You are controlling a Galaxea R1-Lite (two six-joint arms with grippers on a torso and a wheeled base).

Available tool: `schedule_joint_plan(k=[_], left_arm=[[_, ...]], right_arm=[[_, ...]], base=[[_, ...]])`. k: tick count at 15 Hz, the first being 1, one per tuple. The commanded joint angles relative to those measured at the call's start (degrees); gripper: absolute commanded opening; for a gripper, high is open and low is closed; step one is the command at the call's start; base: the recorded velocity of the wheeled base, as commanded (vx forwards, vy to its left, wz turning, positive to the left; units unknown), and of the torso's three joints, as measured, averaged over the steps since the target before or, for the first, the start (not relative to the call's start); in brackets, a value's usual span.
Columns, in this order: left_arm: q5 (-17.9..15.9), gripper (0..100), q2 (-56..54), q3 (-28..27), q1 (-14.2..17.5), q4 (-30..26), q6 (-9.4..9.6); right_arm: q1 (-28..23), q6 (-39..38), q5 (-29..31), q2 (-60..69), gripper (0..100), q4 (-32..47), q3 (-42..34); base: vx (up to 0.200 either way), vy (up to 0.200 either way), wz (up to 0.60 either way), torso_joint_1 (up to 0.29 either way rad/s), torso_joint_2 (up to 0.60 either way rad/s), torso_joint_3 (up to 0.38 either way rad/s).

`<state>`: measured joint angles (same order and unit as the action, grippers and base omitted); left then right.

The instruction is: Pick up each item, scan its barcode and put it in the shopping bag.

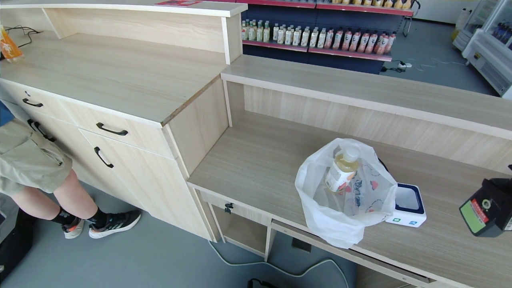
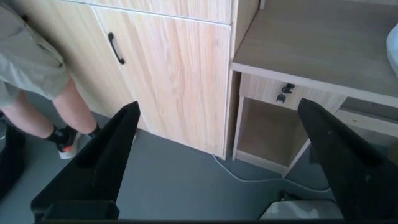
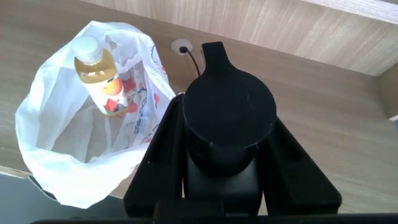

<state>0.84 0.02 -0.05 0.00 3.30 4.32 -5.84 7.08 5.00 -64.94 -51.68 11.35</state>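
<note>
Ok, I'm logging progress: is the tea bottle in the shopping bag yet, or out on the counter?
In. The bottle stands inside the white shopping bag on the counter, visible through the bag's open mouth.

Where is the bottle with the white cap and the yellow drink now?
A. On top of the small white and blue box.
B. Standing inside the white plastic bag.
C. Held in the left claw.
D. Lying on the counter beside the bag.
B: the bottle stands inside the white bag; the left claw is open and empty, and the right claw grips a black packaged item.
</note>
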Motion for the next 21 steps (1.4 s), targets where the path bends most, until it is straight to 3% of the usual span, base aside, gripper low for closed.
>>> schedule_joint_plan(k=[1,5,8,16,21], left_arm=[[0.04,100,-0.02,-0.04,0.0,0.04,-0.01],[0.04,100,-0.02,0.05,0.0,0.04,-0.01],[0.04,100,-0.02,0.05,0.0,0.04,-0.01],[0.04,100,-0.02,0.05,0.0,0.04,-0.01],[0.04,100,-0.02,0.05,0.0,0.04,-0.01]], right_arm=[[8.39,-0.32,3.44,-9.94,0,-5.54,3.15],[14.01,-2.6,4.23,-31.21,0,-21.19,13.79],[14.54,-4.62,4.23,-48.7,0,-38.32,13.96],[20.43,-4.89,2.56,-51.52,0,-38.32,12.56],[20.43,-4.89,1.42,-55.12,0,-38.32,12.64]], base=[[0.0,0.0,0.0,0.0,0.0,0.0],[0.0,0.0,0.0,0.0,0.0,0.0],[0.0,0.0,0.0,0.0,0.0,0.0],[0.0,0.0,0.0,0.0,0.0,0.0],[0.0,0.0,0.0,0.0,0.0,0.0]])
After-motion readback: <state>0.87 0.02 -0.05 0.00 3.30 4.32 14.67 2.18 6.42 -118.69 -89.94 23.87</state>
